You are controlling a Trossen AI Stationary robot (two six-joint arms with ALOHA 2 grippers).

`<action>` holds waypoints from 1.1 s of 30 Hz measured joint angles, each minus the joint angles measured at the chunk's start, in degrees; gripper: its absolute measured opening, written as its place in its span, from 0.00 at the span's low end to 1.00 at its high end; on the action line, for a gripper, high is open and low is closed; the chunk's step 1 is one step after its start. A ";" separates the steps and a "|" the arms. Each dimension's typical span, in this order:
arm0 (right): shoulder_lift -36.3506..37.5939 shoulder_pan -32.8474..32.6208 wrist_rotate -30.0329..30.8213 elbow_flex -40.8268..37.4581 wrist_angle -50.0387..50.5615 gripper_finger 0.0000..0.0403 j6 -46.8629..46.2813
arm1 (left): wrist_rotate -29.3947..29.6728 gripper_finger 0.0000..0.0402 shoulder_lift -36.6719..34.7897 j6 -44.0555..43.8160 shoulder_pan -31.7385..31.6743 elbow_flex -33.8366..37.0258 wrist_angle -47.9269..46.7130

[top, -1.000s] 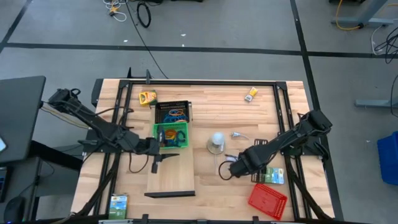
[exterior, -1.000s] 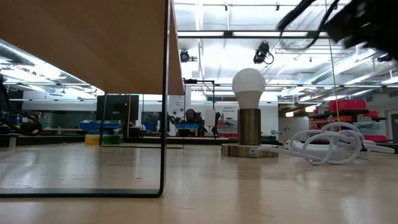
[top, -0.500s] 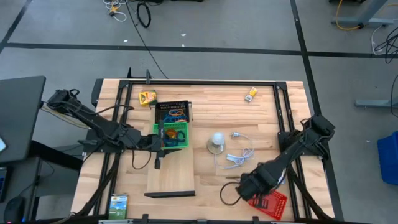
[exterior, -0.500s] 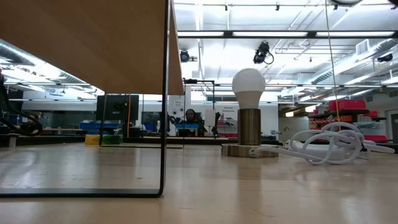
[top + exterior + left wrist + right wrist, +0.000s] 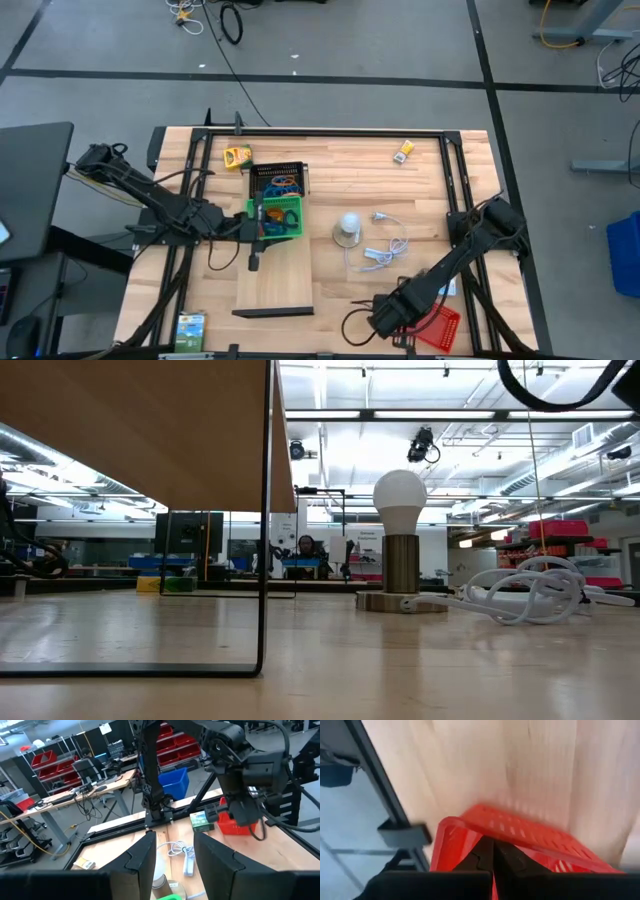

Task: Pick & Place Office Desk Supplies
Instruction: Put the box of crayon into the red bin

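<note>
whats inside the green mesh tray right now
The green mesh tray holds a tangle of loop-shaped clips, orange and blue among them. The left gripper hangs over its near-left part, covering whatever lies beneath it. A count isn't possible from above.

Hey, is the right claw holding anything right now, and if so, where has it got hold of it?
The right claw is shut on the red mesh tray, pinching its rim at one edge.
</note>
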State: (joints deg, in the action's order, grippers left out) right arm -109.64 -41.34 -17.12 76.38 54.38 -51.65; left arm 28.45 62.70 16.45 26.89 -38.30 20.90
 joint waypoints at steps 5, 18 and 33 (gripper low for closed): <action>-0.29 0.72 6.78 0.00 -4.16 0.00 3.02 | -0.01 0.35 0.00 0.26 0.00 0.00 0.01; -0.29 5.80 23.27 0.00 -8.44 0.00 16.66 | 0.20 0.35 0.00 1.76 0.00 0.00 -0.03; -0.09 6.47 36.58 13.11 13.41 0.00 17.66 | 0.21 0.35 0.00 1.57 0.11 0.00 -0.74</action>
State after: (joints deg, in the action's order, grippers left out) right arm -109.73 -34.87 19.47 89.49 67.79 -33.99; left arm 28.67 62.70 18.02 27.00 -38.30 20.15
